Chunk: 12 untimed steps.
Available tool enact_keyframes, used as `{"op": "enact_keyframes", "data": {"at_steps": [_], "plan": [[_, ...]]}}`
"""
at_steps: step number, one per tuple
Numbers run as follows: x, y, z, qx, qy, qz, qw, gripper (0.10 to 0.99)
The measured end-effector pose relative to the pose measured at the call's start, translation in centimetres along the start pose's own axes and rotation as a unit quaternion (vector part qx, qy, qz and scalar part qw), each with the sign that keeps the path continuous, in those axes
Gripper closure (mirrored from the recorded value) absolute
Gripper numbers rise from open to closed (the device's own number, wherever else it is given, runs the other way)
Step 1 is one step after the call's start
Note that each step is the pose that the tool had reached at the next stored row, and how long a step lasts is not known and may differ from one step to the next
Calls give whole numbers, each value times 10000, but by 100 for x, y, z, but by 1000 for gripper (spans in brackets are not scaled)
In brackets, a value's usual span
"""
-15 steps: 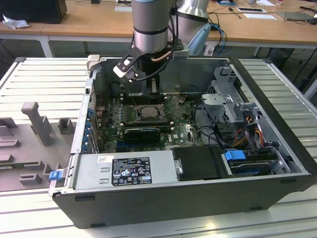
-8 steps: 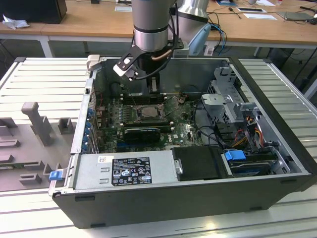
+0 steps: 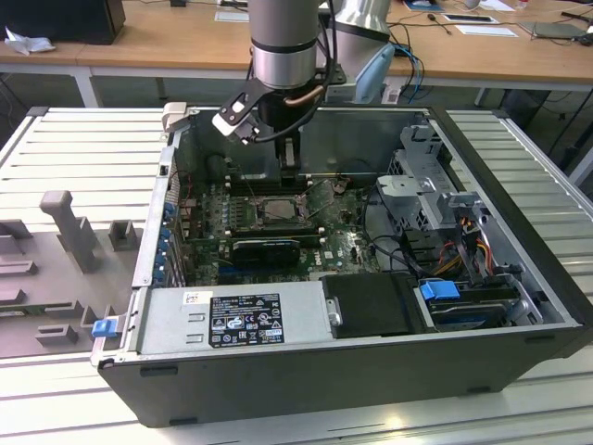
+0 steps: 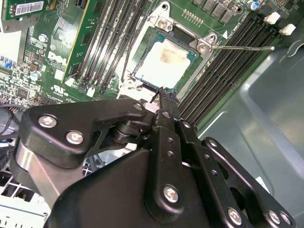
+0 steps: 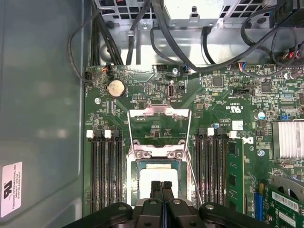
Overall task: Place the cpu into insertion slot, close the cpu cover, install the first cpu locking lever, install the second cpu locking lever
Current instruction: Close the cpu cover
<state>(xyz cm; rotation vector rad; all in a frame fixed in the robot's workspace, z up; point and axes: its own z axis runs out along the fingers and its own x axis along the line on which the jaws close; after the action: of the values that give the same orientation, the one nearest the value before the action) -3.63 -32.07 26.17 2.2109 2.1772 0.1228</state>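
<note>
Slatted grey worktop (image 3: 74, 148) carrying open computer case (image 3: 278, 371) | cpu (image 4: 164, 64) seated in insertion slot (image 4: 159, 23) | cpu cover (image 5: 159, 112) flipped open | claw (image 5: 161, 185) pressed together, empty, over cpu's edge | step: closing cover, likely; calls for swinging frame down onto the chip

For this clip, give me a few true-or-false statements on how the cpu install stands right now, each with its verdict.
1. The cpu lies in the insertion slot. True.
2. The cpu cover is closed over the chip. False: the cover is swung open, and the chip's pale face is bare.
3. The gripper has its fingers spread wide. False: they are pressed together and hold nothing, directly over the cpu in the first wrist view.
4. The gripper reaches down into the open computer case, above the motherboard. True.
</note>
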Motion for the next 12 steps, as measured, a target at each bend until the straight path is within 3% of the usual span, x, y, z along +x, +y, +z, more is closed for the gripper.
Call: {"op": "enact_keyframes", "data": {"at_steps": [12], "plan": [[2, 27, -57, 0, 0, 0, 10000, 980]]}}
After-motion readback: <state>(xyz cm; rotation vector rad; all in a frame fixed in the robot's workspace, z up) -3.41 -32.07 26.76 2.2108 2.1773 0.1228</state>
